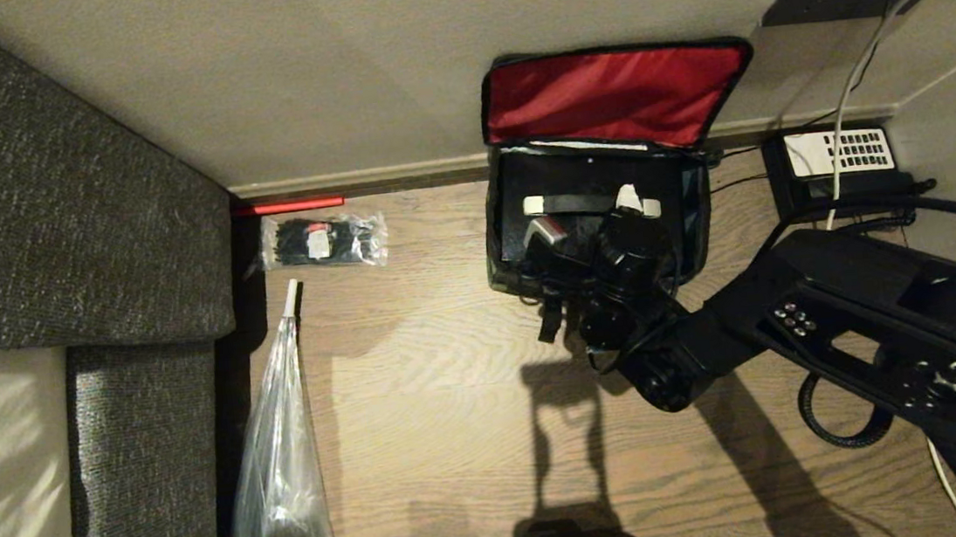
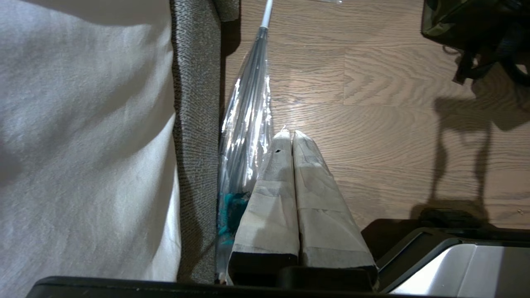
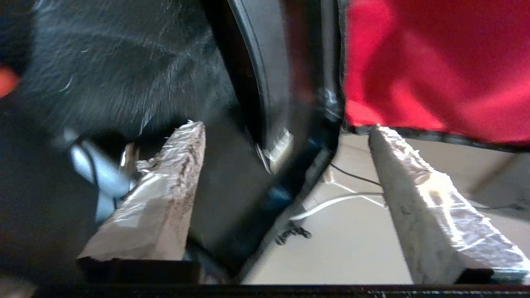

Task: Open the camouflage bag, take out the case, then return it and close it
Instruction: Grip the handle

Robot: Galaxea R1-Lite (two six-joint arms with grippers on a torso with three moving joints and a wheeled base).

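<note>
1. Camouflage bag [image 1: 693, 221], a boxy soft green-and-dark fabric bag with black trim, sits on our wooden floor [image 1: 438, 395] against the pale wall [image 1: 292, 67], its lid thrown back so the red lining [image 1: 611, 98] leans up on the wall.
2. Inside the open bag we see the case [image 1: 586, 201], a black rectangular hard box lying flat, its black top handle with pale beige ends facing up.
3. Our right gripper [image 1: 593, 235] reaches down into the bag's mouth over the case, near the handle. In the right wrist view its two tape-wrapped fingers [image 3: 430, 198] stand well apart with nothing pinched between them; one finger lies over the dark case surface, the other out past the bag's black edge, with the red lining beyond.
4. We cannot tell whether either finger touches the case.
5. Our left gripper [image 2: 290, 136] hangs parked well away from the bag, its tape-wrapped fingers pressed together and holding nothing, above the floor beside the grey fabric sofa [image 2: 194, 124].
6. A clear plastic-wrapped umbrella [image 1: 278, 428] lies along the sofa's edge.
7. A small clear packet of black items [image 1: 322, 241] rests on the floor near the wall, well apart from the bag.
8. A black telephone with a white keypad panel [image 1: 840, 155] sits just beside the bag, on our right, with white cables [image 1: 853, 66] running up the wall.
</note>
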